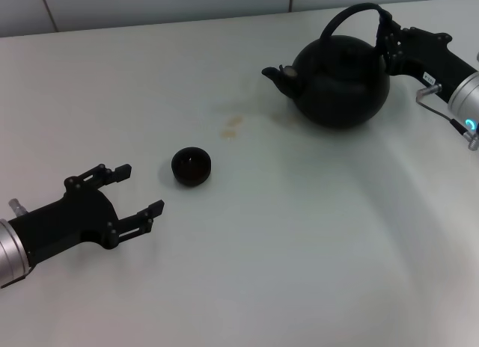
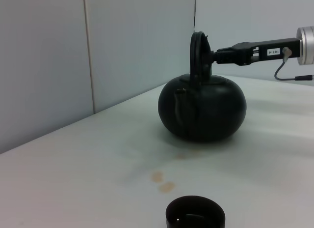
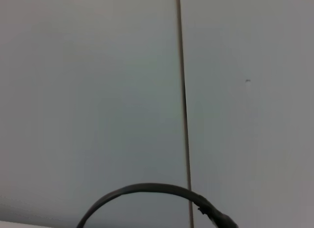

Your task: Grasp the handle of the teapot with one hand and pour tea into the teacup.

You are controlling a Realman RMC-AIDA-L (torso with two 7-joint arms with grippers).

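Observation:
The round black teapot (image 1: 340, 81) stands upright on the white table at the far right, with its spout pointing left. Its arched handle (image 1: 352, 9) rises over the top. My right gripper (image 1: 389, 39) reaches in from the right and is shut on the handle's thicker right side. The left wrist view shows the teapot (image 2: 203, 107), the handle (image 2: 197, 51) edge-on and the right gripper (image 2: 212, 56) against it. The small dark teacup (image 1: 191, 167) sits left of centre, well apart from the teapot. My left gripper (image 1: 141, 188) rests open at the near left, short of the teacup (image 2: 195, 214).
Pale amber drops of tea (image 1: 232, 125) stain the table (image 1: 299, 250) between teacup and teapot. A grey panelled wall (image 1: 150, 3) runs along the table's far edge, close behind the teapot. The right wrist view shows only that wall and the handle's arc (image 3: 147, 188).

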